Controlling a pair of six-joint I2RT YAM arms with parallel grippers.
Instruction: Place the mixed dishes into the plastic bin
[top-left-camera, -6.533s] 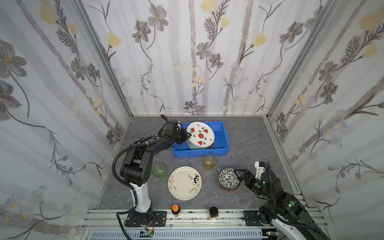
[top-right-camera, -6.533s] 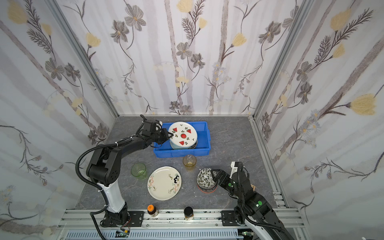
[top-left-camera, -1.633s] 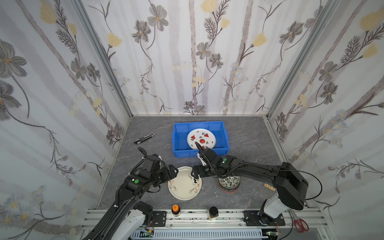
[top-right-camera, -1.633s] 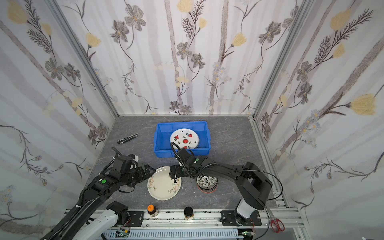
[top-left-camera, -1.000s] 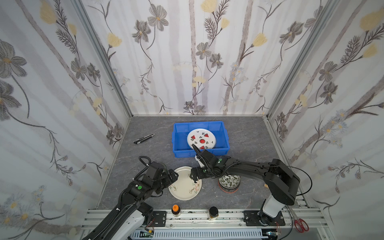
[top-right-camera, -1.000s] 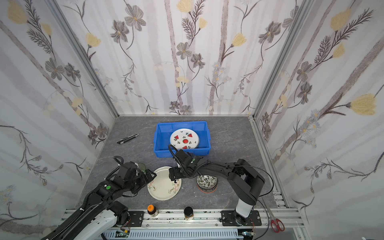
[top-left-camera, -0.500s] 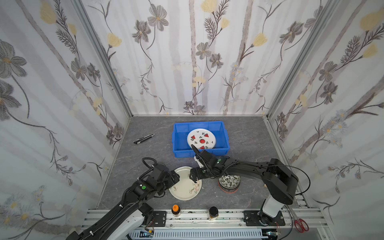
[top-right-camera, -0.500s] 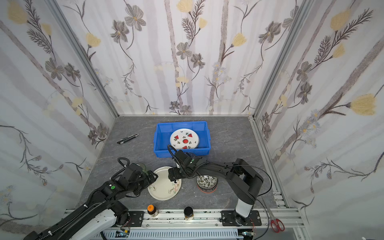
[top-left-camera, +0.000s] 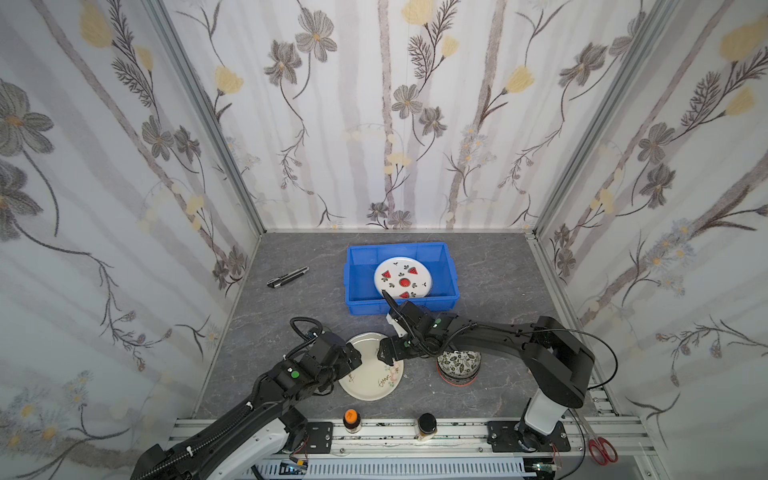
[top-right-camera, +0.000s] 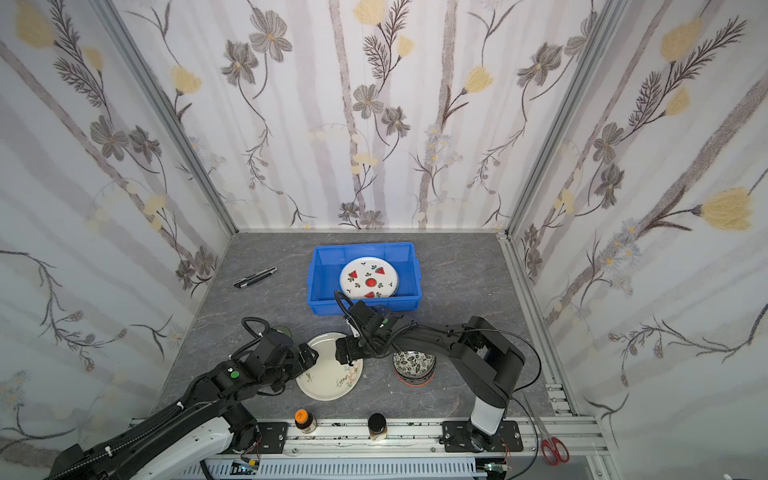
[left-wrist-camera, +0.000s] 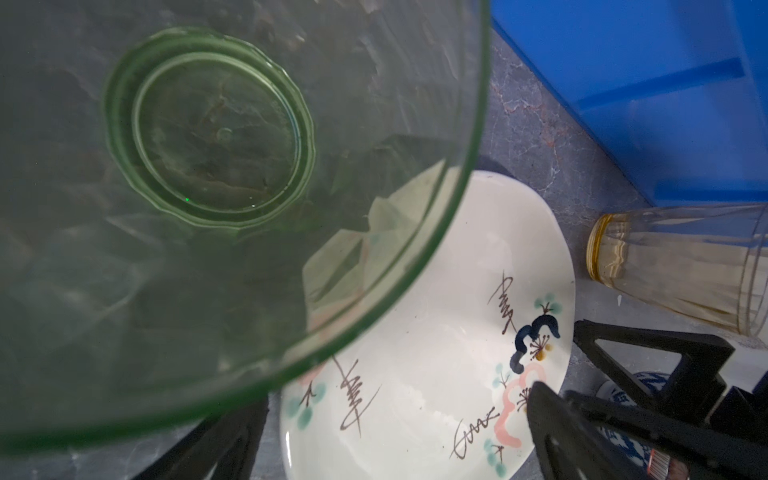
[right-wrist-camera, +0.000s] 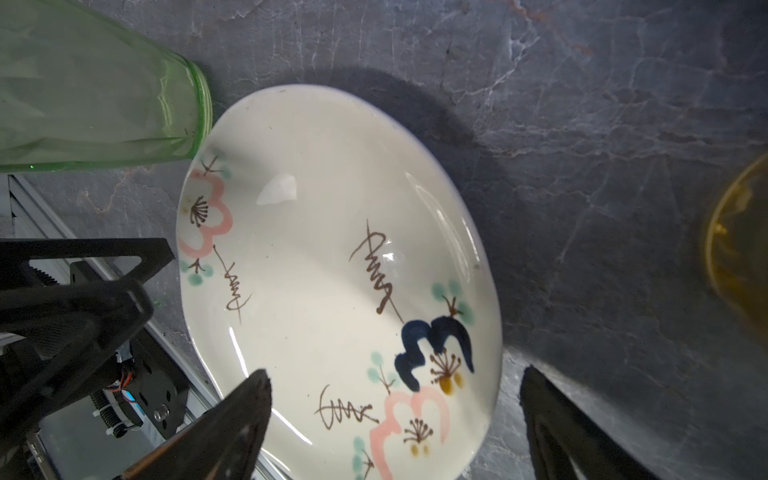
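The blue plastic bin (top-left-camera: 444, 266) (top-right-camera: 320, 270) stands at the back with a watermelon plate (top-left-camera: 402, 277) flat inside. In front lies a cream flowered plate (top-left-camera: 371, 376) (top-right-camera: 328, 380) (left-wrist-camera: 415, 374) (right-wrist-camera: 332, 270). My left gripper (top-left-camera: 353, 363) (top-right-camera: 309, 357) (left-wrist-camera: 386, 436) is open at the plate's left edge. My right gripper (top-left-camera: 384, 355) (top-right-camera: 341, 353) (right-wrist-camera: 395, 415) is open, its fingers astride the plate's far rim. A green tumbler (left-wrist-camera: 208, 166) (right-wrist-camera: 95, 91) stands beside the left gripper. An amber tumbler (left-wrist-camera: 665, 266) sits near the bin, under the right arm. Stacked bowls (top-left-camera: 458, 362) (top-right-camera: 414, 362) stand right of the plate.
A black pen-like tool (top-left-camera: 287, 277) lies at the left of the bin. Two small jars, orange-lidded (top-left-camera: 351, 417) and black-lidded (top-left-camera: 427, 424), stand on the front rail. Red scissors (top-left-camera: 598, 451) lie at the front right. Flowered walls close in three sides.
Over the last second the left gripper has crept rightward up to the cream plate's left edge. The right gripper has stayed over the plate's far rim, jaws barely narrower.
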